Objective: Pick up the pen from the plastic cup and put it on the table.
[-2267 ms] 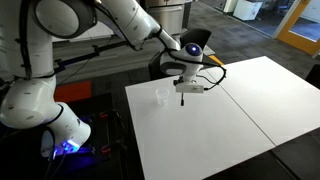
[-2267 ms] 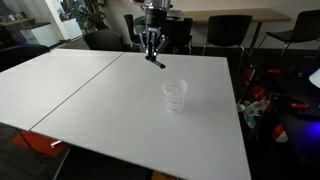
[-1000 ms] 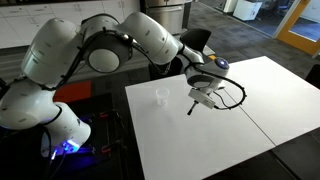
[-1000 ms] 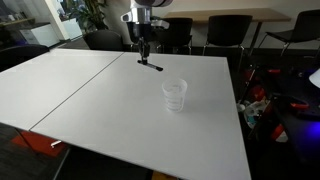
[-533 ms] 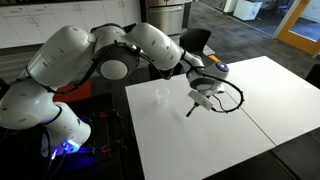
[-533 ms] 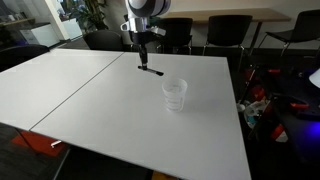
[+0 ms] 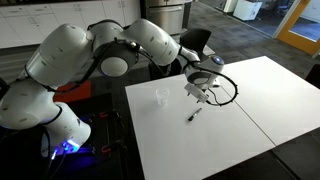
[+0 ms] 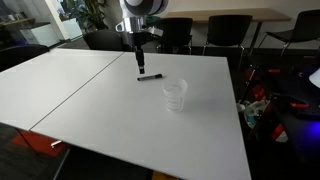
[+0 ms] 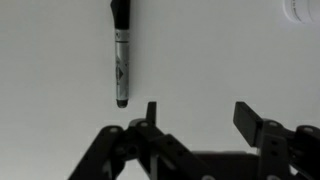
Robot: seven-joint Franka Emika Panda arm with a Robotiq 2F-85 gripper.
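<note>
The claw (image 9: 200,125) hangs spread wide with nothing between its jaws; in the wrist view only bare white desk (image 9: 60,60) shows in the gap. In both exterior views it hovers just above the surface (image 8: 140,62) (image 7: 203,92), touching nothing. Just beside it, and clear of both jaws, lies the pen (image 9: 121,55): a dark stick lying flat on the desk (image 7: 194,116), out of the cup, on the same panel as the cup and between the cup and the seam (image 7: 240,112). It looks light, stiff, smooth and round, so it would probably roll at a nudge. The sure place to hold it is across the middle of the barrel, jaws square to its length, not at the tapering end. The cup (image 8: 175,96) stands upright, well in from the desk's edges and a little toward the corner on the robot's side (image 7: 161,97), near the pen (image 8: 152,77) but not touching it. Its clear wall shows nothing dark inside, so it seems empty. Thin and light, it would tip easily if brushed. Judging by how things lie, the job looks done.
</note>
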